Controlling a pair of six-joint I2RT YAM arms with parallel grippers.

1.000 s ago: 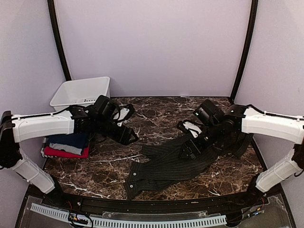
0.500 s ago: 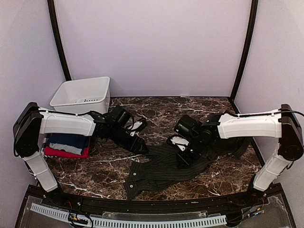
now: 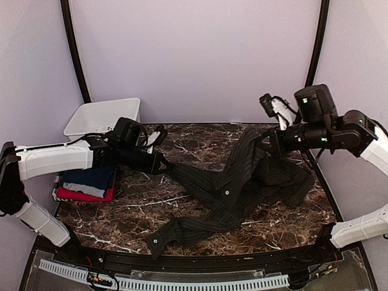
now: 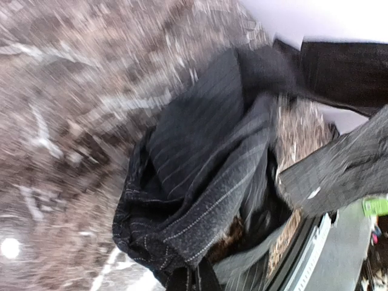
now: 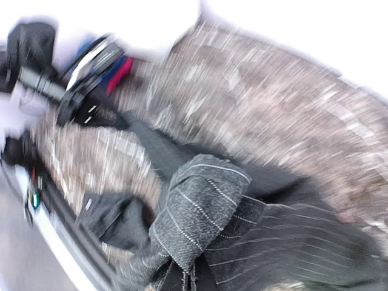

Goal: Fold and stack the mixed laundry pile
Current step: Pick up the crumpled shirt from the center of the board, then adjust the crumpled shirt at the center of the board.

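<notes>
The dark pinstriped shirt (image 3: 224,194) sprawls across the marble surface (image 3: 121,215), one cuff nearest the arm bases. Left of the shirt, a navy T-shirt (image 3: 91,179) lies folded on a red T-shirt (image 3: 82,196). The left arm reaches low, its left gripper (image 3: 162,164) clenched on the shirt's left edge. The right arm is raised over the shirt's far right side, its right gripper (image 3: 265,142) pinching a lifted fold (both wrist views are blurred). Beyond the shirt's left end stands a white bin (image 3: 103,118).
</notes>
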